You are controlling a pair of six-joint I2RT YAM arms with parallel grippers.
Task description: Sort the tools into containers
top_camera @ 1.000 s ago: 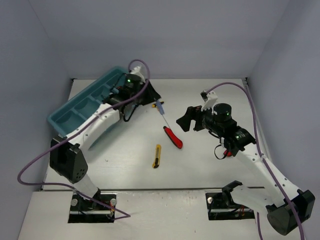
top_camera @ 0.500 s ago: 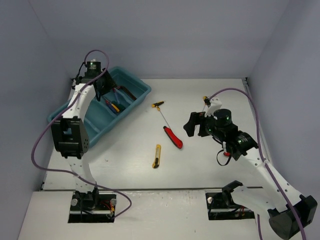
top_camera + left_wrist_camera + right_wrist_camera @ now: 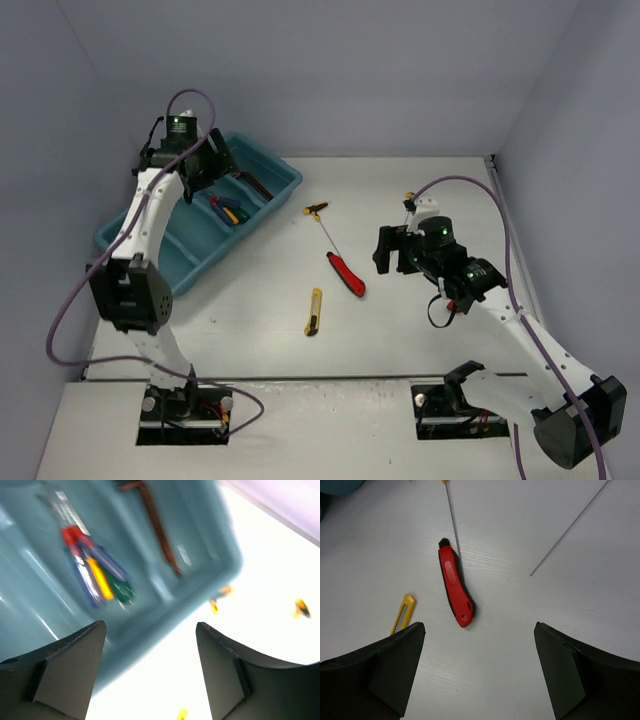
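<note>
Teal tray (image 3: 270, 160) lies askew at the far left of the table (image 3: 420, 180), and the left gripper (image 3: 150, 630) hangs over its far end with fingers apart and nothing between them; its wrist view is blurred, yet it shows a bunch of screwdrivers (image 3: 95, 575) in one compartment and a dark L-shaped key (image 3: 157, 530) in the end one next to it. What the other compartments hold I cannot tell, since the arm covers part of them. At least four tools are left on the table: a T-handle driver (image 3: 316, 209) near the tray, another behind the right gripper, a red knife (image 3: 456, 587) at the middle and a yellow knife (image 3: 402, 612) nearer the bases. The right gripper (image 3: 479, 627) hovers to the right of the red knife, fingers wide and empty. The main risk, as I judge it, sits there: the driver's thin shaft runs down to the knife and seems to touch its edge, so a close on the knife could pinch the shaft too, or drag the driver off across the table. The knife also lies flat and low, so fingers that come down short would slide off it, and fingers that come down too far would press on the table. On the left, the arm is over the tray, and a careless swing could catch the rim and push the tray out of place. Both arms making for the middle together could also get in each other's way
</note>
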